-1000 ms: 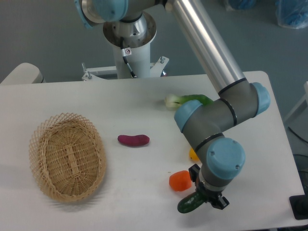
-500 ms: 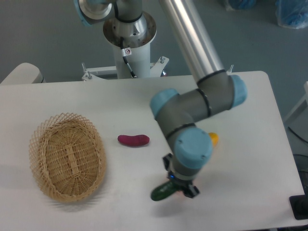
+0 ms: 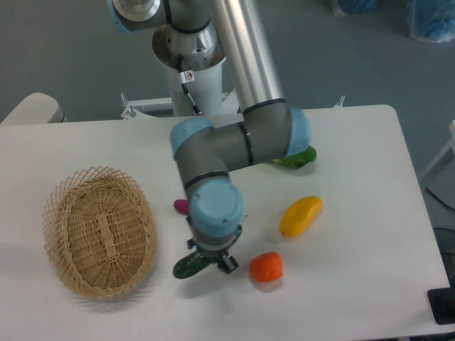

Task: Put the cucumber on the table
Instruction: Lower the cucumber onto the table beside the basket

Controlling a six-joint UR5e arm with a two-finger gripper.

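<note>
- No readable text, brand or number anywhere.
- Small white tag with a red mark (image 3: 188, 76) on the arm's base column, upper centre, too small to read.

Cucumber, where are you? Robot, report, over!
Gripper shut on cucumber. Cucumber low over table, between basket and orange thing. Nothing underneath.

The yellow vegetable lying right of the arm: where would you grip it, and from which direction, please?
Grip the yellow vegetable at its thick middle, from straight above, with the jaws closing across its short width. It lies flat on the table, tilted diagonally, with clear space on both long sides; the orange one sits apart.
</note>
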